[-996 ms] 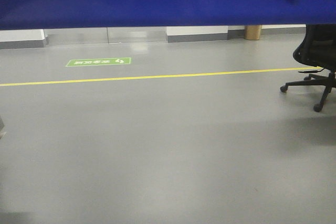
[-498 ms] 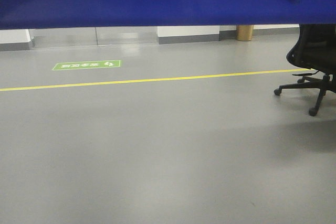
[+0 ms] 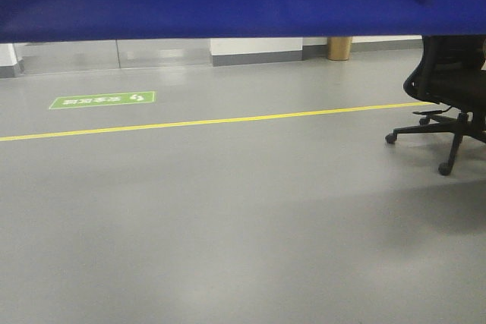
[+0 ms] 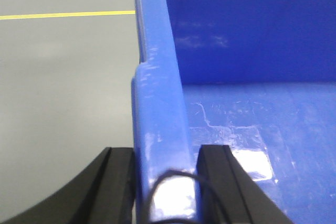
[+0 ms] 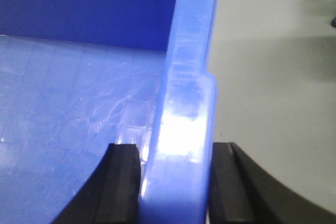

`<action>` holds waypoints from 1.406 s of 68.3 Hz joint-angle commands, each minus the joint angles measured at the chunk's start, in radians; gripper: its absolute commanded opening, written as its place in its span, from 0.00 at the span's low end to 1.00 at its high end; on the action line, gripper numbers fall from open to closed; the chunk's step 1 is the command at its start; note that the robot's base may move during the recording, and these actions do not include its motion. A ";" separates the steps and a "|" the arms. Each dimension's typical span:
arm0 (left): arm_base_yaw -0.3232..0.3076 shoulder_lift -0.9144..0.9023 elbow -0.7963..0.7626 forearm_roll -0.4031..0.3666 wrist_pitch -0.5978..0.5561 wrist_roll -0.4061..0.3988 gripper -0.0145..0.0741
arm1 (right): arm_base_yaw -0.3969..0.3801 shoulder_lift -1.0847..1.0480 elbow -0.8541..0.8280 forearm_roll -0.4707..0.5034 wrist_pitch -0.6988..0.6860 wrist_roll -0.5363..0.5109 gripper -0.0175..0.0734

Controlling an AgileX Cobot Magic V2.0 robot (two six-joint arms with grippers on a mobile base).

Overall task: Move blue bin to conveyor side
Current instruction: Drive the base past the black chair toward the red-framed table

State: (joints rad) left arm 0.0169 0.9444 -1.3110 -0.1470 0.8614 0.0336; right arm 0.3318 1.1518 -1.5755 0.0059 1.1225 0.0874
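Fingers [image 4: 116,184] pinching blue bin [image 4: 157,77] rim, green floor sign [image 3: 102,101] illegible

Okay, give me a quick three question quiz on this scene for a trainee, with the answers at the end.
1. True or false: the left gripper has its fingers on either side of a wall of the large glossy blue plastic bin.
2. Which thing stands at the right edge of the front-facing view? A. a black wheeled office chair B. a red pallet truck C. a stepladder
3. Fill the gap: the thin painted line across the grey floor is coloured ____.

Key: 1 true; 2 A; 3 yellow.
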 commanded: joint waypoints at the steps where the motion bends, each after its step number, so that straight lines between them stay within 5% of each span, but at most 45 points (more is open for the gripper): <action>1: -0.004 -0.016 -0.017 -0.030 -0.116 0.018 0.16 | 0.001 -0.019 -0.015 -0.006 -0.106 -0.022 0.11; 96: -0.004 -0.015 -0.017 -0.026 -0.116 0.018 0.16 | 0.001 -0.019 -0.015 -0.006 -0.108 -0.022 0.11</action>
State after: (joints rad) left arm 0.0169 0.9444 -1.3110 -0.1430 0.8614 0.0336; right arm 0.3318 1.1518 -1.5755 0.0076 1.1225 0.0874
